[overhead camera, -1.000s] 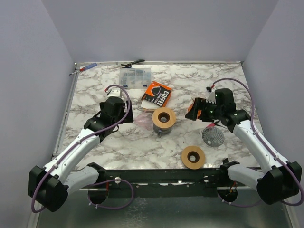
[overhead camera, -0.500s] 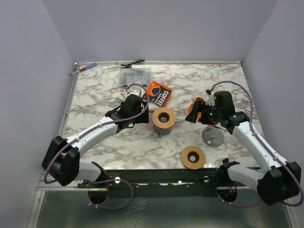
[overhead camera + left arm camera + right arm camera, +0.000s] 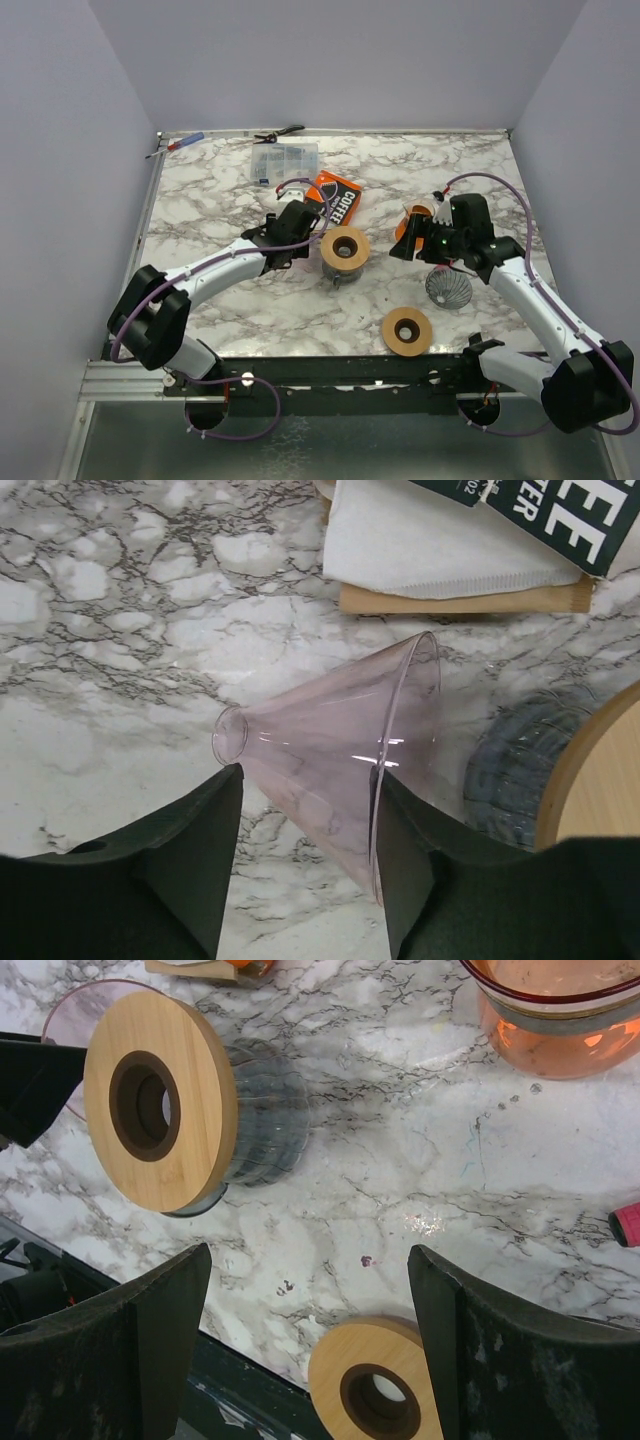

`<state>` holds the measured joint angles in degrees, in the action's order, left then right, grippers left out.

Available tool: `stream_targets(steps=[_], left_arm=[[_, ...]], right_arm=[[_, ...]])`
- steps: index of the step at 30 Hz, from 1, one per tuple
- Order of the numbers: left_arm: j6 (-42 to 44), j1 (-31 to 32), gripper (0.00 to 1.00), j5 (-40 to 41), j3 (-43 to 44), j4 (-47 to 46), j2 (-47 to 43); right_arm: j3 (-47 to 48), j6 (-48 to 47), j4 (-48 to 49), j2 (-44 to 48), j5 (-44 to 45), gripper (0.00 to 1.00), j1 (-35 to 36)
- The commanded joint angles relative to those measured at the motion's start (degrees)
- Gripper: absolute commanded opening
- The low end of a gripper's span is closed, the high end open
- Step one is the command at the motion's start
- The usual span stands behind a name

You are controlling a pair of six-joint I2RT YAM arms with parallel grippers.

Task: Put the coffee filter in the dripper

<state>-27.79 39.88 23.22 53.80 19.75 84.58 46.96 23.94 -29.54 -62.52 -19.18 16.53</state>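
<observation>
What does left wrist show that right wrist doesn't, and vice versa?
Only left wrist: white filters under their package. Only right wrist: the orange cup, a second wooden ring and the open right gripper. Both: the wooden-topped stand and the pink cone, lying on its side between the left gripper's fingers in left wrist, only a rim sliver in right wrist. Whether that gripper grips yet is unclear.

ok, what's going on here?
Left gripper straddles the pink dripper, which lies on its side on the table; I can't tell if it grips it yet. The filter pack lies just beyond, untouched. Right gripper hangs open and empty over the table.
</observation>
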Motion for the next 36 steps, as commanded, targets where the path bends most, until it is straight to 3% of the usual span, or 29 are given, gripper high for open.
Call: stream_targets(steps=[1, 8, 12, 16, 28, 31, 36], left_arm=[[1.53, 0.26, 0.51, 6.29, 1.19, 2.15, -1.12], [3.22, 0.27, 0.35, 7.66, 0.65, 3.33, -2.97], [3.29, 0.18, 0.16, 7.83, 0.88, 4.0, -2.72], [3.28, 0.2, 0.09, 7.8, 1.44, 4.86, -3.08], [3.66, -0.01, 0.0, 11.06, 5.54, 11.12, -8.48], [4.43, -0.33, 0.0, 12.59, 6.88, 13.65, -10.35], [5.33, -0.97, 0.0, 10.56, 7.44, 14.8, -14.66]], right_arm=[[-0.75, 0.38, 1.57, 1.09, -1.62, 0.84, 0.08], [-1.23, 0.35, 3.61, 0.81, -3.26, 0.84, 0.07], [-1.16, 0.38, 3.83, 0.85, -3.7, 0.84, 0.05], [-1.11, 0.36, 3.81, 1.42, -3.57, 0.84, 0.06], [-0.59, 0.04, 4.02, 3.34, -4.32, 0.85, 0.06], [-1.35, 0.4, 5.16, 5.29, -3.94, 0.96, 0.05], [-1.62, 0.12, 5.9, 6.8, -3.66, 1.0, 0.05]])
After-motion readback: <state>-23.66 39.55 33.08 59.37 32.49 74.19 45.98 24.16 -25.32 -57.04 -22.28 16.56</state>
